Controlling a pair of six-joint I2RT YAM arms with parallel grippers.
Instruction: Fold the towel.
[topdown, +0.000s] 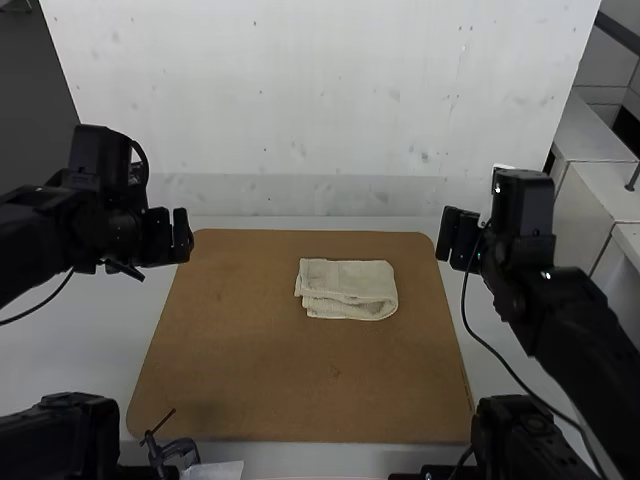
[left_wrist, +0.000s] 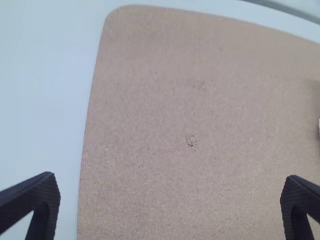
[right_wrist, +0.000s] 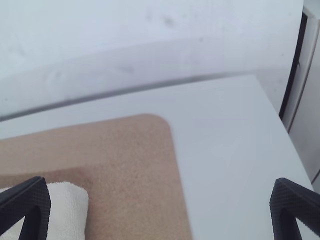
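The cream towel (topdown: 348, 284) lies folded into a small, roughly rectangular bundle on the brown board, a bit right of its middle, with layered edges toward the arms. Over the board's far left corner, my left gripper (topdown: 182, 236) is raised, apart from the towel; in the left wrist view that gripper (left_wrist: 170, 205) is open with nothing between its fingers. My right gripper (topdown: 458, 238) hangs by the board's far right corner, also clear of the towel. In the right wrist view, the right gripper (right_wrist: 160, 207) stands open, and part of the towel (right_wrist: 67, 212) shows beside one finger.
The brown board (topdown: 240, 370) covers the middle of the white table (topdown: 70, 350). A pale upright wall (topdown: 320, 110) stands behind it. Near the board's front left corner are a small dark clamp-like item (topdown: 178, 450) and dark arm parts, with cables by both arms.
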